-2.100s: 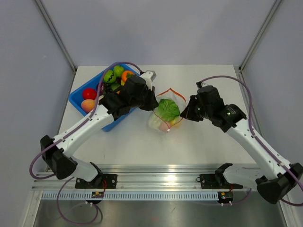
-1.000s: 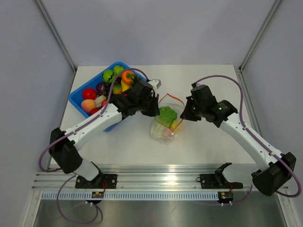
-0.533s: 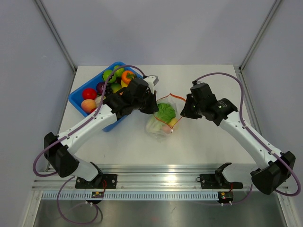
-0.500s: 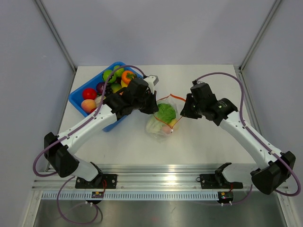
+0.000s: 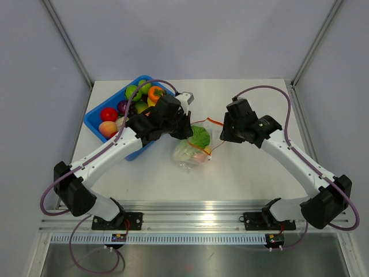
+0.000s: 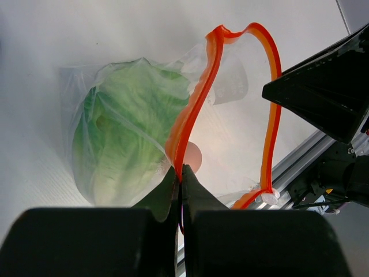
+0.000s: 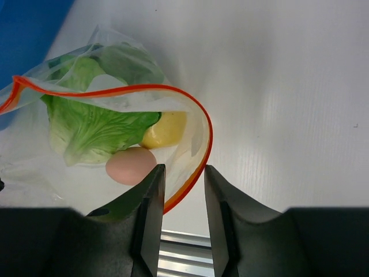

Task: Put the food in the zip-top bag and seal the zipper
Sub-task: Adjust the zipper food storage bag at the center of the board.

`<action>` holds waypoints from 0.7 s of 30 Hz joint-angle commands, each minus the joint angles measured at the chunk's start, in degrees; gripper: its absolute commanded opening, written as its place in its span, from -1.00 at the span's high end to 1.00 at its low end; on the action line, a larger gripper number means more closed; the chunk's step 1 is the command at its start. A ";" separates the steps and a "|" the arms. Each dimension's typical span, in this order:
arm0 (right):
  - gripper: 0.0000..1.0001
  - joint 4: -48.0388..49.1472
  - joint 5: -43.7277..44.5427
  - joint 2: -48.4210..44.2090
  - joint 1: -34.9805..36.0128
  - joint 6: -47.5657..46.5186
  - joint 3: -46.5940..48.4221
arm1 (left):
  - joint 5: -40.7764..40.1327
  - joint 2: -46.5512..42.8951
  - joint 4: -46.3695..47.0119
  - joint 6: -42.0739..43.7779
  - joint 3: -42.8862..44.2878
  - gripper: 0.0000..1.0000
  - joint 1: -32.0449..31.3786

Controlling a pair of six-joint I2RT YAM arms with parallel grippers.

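The zip-top bag (image 5: 192, 149) lies near the middle of the counter, mouth toward the far edge, with a lettuce (image 5: 199, 137), a pale peach-coloured piece (image 7: 131, 165) and a yellow piece (image 7: 164, 130) already inside. It looks thin, crinkly and very light. I'd expect the film to slide and buckle under any push, while the toys inside add little weight to hold it in place.

The only firm part is the zipper (image 6: 196, 104), the red-orange strip round the mouth, so that seems the place to grip it. The left gripper (image 6: 180, 171) is clenched on that strip at its near side, and the mouth stands up in a loop. The right gripper (image 7: 183, 169) is released, its fingers apart on either side of the strip's opposite run without pinching it. The white slider tab (image 6: 268, 198) sits at one end of the strip, small and probably fiddly to catch.

The blue bin (image 5: 92, 124) sits at the far-left corner of the counter, holding more food, among it a red piece (image 5: 108, 113) and an orange one (image 5: 154, 92). The left arm reaches across the bin's near-right corner. In the way, to my eye, are the lettuce bulging just under the strip and the two wrists crowding close over the mouth.
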 commanded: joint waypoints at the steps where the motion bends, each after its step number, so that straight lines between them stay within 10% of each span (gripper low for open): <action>1: 0.20 -0.44 4.40 0.19 0.60 -1.26 2.62 | 1.30 -0.76 3.19 1.32 0.32 1.00 0.33; 13: -0.07 0.00 6.16 3.18 0.17 -1.97 2.18 | 1.56 -1.20 2.83 1.58 0.06 1.00 0.77; 21: 1.00 0.97 3.45 -0.15 -0.01 -0.65 0.95 | 1.30 -1.37 2.92 1.32 -0.46 1.00 1.12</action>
